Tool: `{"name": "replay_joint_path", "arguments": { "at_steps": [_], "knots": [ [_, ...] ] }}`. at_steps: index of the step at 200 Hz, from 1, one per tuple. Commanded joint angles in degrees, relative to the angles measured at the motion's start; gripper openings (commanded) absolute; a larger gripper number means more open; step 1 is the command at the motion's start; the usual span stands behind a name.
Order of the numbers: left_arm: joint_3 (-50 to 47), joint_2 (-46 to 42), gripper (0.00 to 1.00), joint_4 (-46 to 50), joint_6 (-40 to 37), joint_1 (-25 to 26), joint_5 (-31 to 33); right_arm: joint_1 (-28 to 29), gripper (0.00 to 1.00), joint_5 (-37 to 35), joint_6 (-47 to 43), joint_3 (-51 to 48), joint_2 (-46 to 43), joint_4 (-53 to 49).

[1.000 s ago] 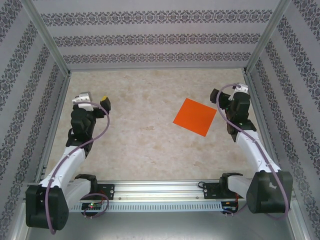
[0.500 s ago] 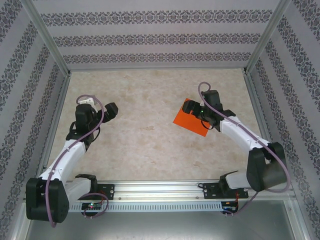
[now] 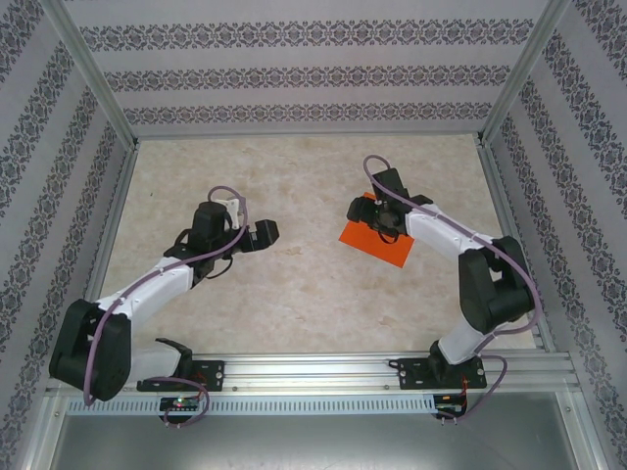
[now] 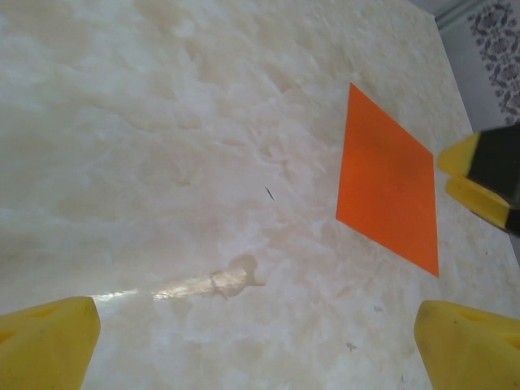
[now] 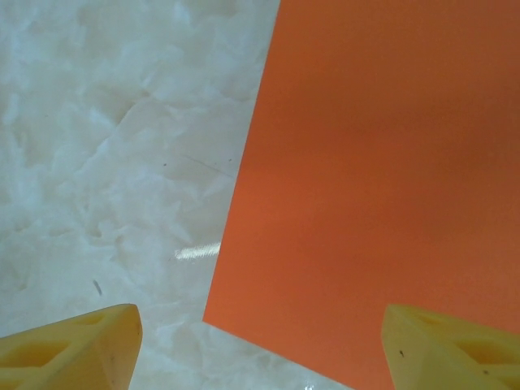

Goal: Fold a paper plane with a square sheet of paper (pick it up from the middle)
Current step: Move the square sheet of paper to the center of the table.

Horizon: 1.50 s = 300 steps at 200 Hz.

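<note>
One thin sheet (image 5: 382, 162) lies flat: light, floppy, likely slippery. My right gripper (image 5: 260, 345) hovers wide over its edge, left gripper (image 4: 260, 341) wide too; I'd pinch mid-sheet.

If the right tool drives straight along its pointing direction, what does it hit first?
The right tool would likely meet the square sheet of paper first, near its corner; depth is unclear.

right gripper (image 3: 368, 217): over square sheet of paper (image 3: 384, 251), contact unclear | left gripper (image 3: 265, 233): apart
</note>
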<state>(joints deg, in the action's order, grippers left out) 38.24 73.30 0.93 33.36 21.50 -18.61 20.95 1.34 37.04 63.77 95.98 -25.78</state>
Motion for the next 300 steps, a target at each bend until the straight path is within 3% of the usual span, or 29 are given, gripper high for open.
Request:
{"name": "replay_joint_path", "arguments": {
  "at_steps": [1, 65, 134, 214, 259, 300],
  "knots": [
    [2.57, 1.71, 1.0, -0.57, -1.7, 2.51, 1.69, -0.46, 0.77, -2.38, -0.08, 5.66, 4.52, -2.78],
    [1.29, -3.81, 1.0, 4.54, -4.51, 2.78, 7.67, -1.93, 0.74, 0.22, -0.3, 18.74, 18.1, -7.53],
    [-1.38, -5.79, 1.0, 3.82, -4.27, 2.76, 9.02, 1.69, 0.7, 4.71, -0.62, 15.08, 21.96, -5.36],
    [-2.26, -5.94, 1.0, 3.79, -4.67, 2.81, 10.1, 13.02, 0.69, 9.17, -3.71, 5.29, 18.4, -1.32],
    [-4.22, -7.33, 1.0, 0.62, -2.87, 2.82, 13.28, 15.23, 0.72, 5.11, -3.12, 5.24, 9.31, 0.03],
    [-3.33, -8.45, 1.0, 0.75, -4.15, 2.82, 13.8, 12.09, 0.81, -6.15, -2.69, 3.38, 1.83, -1.23]
  ]
}}
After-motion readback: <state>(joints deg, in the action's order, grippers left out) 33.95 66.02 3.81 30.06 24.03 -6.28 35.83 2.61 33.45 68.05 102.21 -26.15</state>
